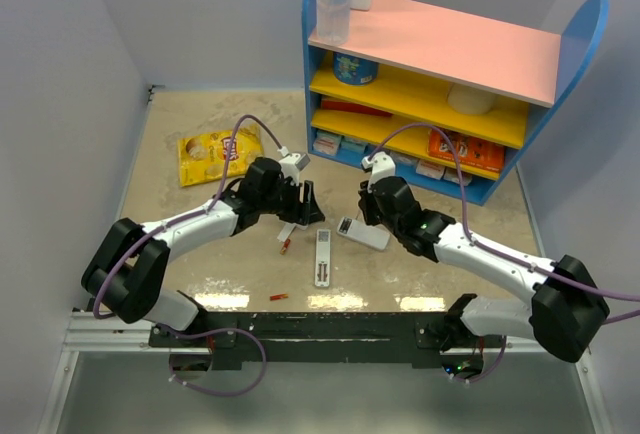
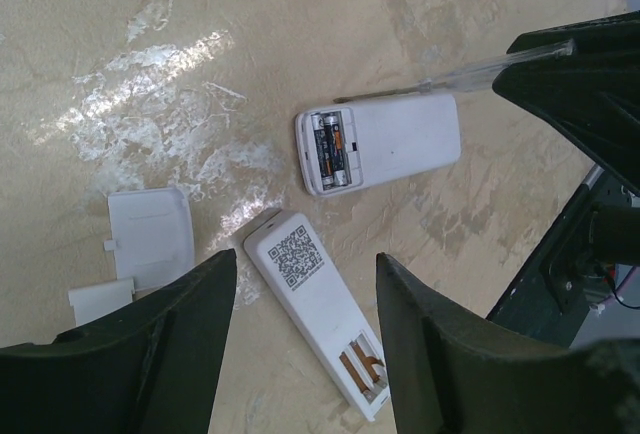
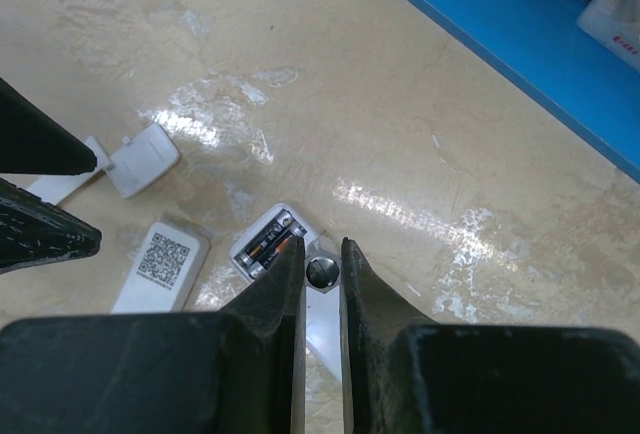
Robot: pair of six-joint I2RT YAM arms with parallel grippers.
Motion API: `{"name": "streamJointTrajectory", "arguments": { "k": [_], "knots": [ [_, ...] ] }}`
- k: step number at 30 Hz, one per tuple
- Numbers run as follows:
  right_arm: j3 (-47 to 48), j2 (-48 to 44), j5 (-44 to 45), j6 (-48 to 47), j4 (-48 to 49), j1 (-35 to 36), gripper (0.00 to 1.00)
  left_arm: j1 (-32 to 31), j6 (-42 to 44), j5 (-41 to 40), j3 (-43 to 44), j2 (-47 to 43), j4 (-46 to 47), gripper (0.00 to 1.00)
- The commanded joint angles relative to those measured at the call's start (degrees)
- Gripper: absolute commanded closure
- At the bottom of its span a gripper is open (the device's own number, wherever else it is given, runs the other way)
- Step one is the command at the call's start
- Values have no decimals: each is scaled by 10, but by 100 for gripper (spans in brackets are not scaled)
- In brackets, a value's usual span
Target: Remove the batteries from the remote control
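Note:
The slim white remote control (image 1: 322, 257) lies back up at the table's middle; its back shows a QR code and an empty battery slot (image 2: 365, 367). Two red-orange batteries lie loose on the table, one (image 1: 287, 245) left of the remote and one (image 1: 278, 296) nearer the front edge. My left gripper (image 2: 305, 257) hangs open over the remote (image 2: 310, 294), a finger on each side, touching nothing. The right gripper (image 3: 320, 246) is shut on a thin pale stick (image 2: 480, 69) whose tip rests by the wider device.
A wider white device (image 2: 400, 144) lies beside the remote, its open bay holding two dark cells. White cover pieces (image 2: 150, 234) lie to the left. A blue shelf unit (image 1: 440, 74) stands at the back right, a yellow snack bag (image 1: 212, 154) at the back left.

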Motion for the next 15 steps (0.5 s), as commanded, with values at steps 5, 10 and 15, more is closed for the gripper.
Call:
{"name": "streamJointTrajectory", "arguments": {
  "k": [5,10,15],
  "knots": [
    [25,3,-37,-26,33,0,100,6,-7,9,4,-5,26,39],
    [11,-6,-78,-30,33,0,100,6,-9,14,2,1,30,39],
    [6,-7,-82,-21,19,0,100,4,-11,18,-1,5,31,40]
  ]
}}
